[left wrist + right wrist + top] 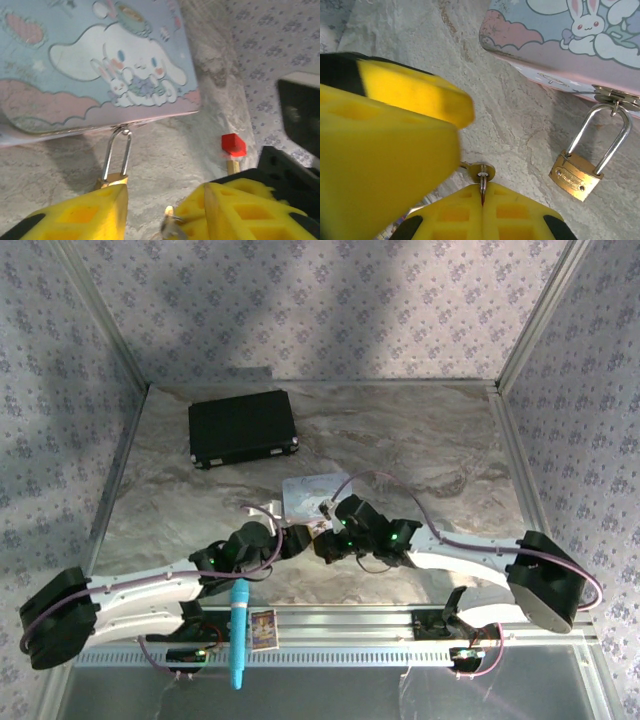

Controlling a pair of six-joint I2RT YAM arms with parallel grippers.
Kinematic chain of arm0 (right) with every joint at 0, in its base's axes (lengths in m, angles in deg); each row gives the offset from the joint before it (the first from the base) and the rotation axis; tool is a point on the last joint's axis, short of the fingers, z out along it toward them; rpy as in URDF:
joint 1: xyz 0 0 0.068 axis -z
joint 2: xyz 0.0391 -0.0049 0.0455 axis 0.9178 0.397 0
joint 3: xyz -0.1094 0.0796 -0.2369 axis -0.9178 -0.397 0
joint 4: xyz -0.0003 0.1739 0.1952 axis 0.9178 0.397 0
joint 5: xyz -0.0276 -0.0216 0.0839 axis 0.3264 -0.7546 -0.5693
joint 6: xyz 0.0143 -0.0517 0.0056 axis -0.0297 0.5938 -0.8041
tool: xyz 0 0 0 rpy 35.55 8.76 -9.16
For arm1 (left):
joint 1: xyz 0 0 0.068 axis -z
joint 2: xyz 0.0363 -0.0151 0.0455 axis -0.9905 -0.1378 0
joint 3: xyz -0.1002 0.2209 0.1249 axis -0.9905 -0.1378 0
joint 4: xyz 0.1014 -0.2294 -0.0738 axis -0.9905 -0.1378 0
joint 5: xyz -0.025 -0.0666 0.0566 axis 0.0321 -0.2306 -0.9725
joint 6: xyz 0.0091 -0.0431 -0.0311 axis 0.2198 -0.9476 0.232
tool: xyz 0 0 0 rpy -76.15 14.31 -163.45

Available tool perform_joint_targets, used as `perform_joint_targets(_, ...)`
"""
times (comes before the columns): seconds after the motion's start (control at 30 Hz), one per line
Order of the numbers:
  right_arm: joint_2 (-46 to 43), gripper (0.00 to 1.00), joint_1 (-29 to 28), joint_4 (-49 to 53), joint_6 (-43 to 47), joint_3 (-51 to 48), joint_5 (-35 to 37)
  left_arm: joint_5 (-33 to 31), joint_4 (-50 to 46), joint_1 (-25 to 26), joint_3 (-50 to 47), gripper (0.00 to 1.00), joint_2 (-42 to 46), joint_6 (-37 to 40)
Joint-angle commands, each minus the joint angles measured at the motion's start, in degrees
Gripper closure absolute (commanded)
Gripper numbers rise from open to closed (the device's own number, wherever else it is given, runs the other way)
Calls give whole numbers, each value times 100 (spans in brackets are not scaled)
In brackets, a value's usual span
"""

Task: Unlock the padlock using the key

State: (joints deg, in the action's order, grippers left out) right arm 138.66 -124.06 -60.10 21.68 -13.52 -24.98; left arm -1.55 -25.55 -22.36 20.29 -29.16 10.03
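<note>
On the grey marbled worktop [420, 440]: a pastel blue-and-pink tin [312, 495] with a white cartoon puppy on its lid lies near the middle. A flat black rectangular case [243, 428] lies well apart from it, at the far left.
Near edge: a blue pen-shaped stick [239, 635] lies across the metal rail by the left arm's base, with a small colourful printed card [263, 628] just beside it.
Arms: both reach in from the near corners and meet just in front of the tin.
Padlock: the small brass-gold padlock [577, 174] hangs by its thin silvery shackle [600, 130] from the metal hasp [615, 95] on the tin's pink side wall. Both shackle legs sit in the body, which lies tilted on the worktop just beside the tin.
Key: the tiny thin silvery metal key [481, 175] is near the padlock but apart from it. A rounded end with a small hole stands out past the fingertips that hold it.
Right gripper [482, 192]: its yellow fingers [520, 215] are pressed together, pinching the key in their seam.
Left gripper [165, 187]: its yellow fingers [85, 215] stand partly apart with a clear gap and clamp nothing. The key shows low down in that gap. One fingertip hides part of the padlock's body, and whether it touches is not clear.
Beside the tin's corner: a small red cube [233, 144] sits on a short tan peg.
</note>
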Motion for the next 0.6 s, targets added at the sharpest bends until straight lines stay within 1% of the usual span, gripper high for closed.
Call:
perform_joint_targets(0.0, -135, 100, 15, -321, -206, -135, -130, -90, 261, 39, 175, 67, -147, -19)
perform_joint_targets(0.1, -168, 100, 27, -449, -277, -219, -171, -162, 192, 39, 242, 76, -137, 15)
perform_joint_targets(0.2, -198, 100, 50, -701, -343, -312, -297, -192, 201, 39, 258, 89, -171, 5)
perform_joint_targets(0.27, -208, 100, 59, -783, -317, -321, -364, -147, 268, 39, 263, 100, -228, -46)
perform_joint_targets(0.33, -223, 100, 63, -821, -208, -319, -444, -101, 201, 37, 328, 100, -214, -18)
perform_joint_targets(0.37, -248, 95, 50, -848, -172, -341, -454, -84, 161, 31, 363, 100, -186, 3)
perform_joint_targets(0.4, -299, 79, 57, -885, -134, -384, -461, -72, 29, 31, 444, 100, -148, 40)
perform_joint_targets(0.43, -384, 56, 74, -884, -133, -450, -411, -54, -177, 8, 535, 100, -103, 107)
perform_joint_targets(0.47, -478, 44, 99, -872, -148, -527, -343, -6, -257, -20, 576, 100, -52, 200)
perform_joint_targets(0.5, -653, 35, 144, -908, -158, -652, -239, 127, -264, -107, 574, 100, 0, 292)
perform_joint_targets(0.57, -1056, 20, 235, -1118, -127, -956, -107, 705, 16, -471, 471, 100, 49, 316)
